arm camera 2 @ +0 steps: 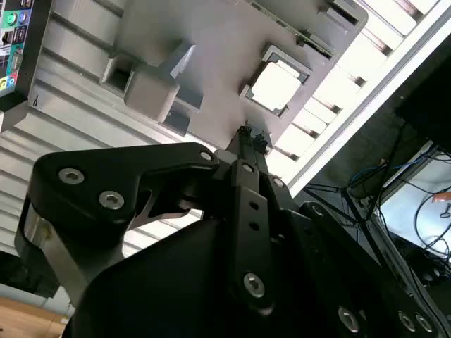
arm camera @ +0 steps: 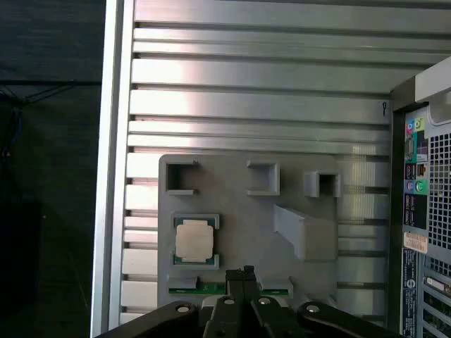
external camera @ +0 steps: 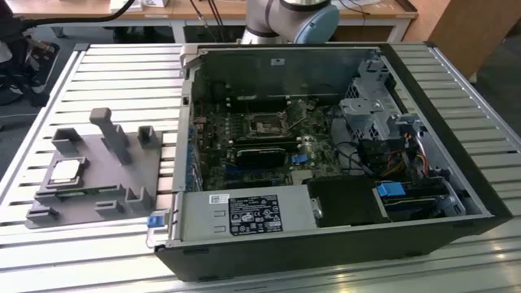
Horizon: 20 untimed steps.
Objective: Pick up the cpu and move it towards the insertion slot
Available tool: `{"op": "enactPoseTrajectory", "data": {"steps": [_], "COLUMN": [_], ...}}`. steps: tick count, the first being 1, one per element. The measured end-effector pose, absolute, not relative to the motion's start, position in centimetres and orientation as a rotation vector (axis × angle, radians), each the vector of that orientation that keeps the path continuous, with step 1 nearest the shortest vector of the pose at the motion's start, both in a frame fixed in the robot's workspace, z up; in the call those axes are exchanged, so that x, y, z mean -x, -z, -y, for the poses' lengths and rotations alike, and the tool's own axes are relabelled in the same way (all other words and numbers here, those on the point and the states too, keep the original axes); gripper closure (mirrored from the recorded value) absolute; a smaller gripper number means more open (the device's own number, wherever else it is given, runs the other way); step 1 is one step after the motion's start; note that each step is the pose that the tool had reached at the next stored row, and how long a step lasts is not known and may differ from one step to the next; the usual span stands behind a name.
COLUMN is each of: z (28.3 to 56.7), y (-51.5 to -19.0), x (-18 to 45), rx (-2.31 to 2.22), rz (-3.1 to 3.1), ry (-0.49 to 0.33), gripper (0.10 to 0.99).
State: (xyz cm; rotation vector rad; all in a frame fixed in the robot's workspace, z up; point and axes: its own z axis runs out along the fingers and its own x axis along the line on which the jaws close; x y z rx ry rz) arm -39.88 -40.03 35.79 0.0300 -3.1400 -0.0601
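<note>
The cpu is a small silvery square chip lying flat in a recess of the grey plastic tray at the exterior view's left. Both wrist views look down on the cpu in its pocket on the tray. My gripper hangs well above the tray, a little to one side of the chip, its thin black fingers pressed together with nothing between them. The insertion slot is the square black socket on the green motherboard inside the open computer case.
A green memory stick lies in the tray beside the chip. Grey posts rise from the tray. The open case has tall walls, a black card, drive cages and cables. All of it rests on a slatted aluminium table.
</note>
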Motion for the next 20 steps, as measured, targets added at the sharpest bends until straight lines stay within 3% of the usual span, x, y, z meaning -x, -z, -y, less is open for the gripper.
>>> {"op": "enactPoseTrajectory", "data": {"steps": [20], "z": [40.0], "y": [-35.7], "x": [42.3], "rx": [-0.030], "rz": [3.140], "ry": [0.060], "gripper": [0.980]}}
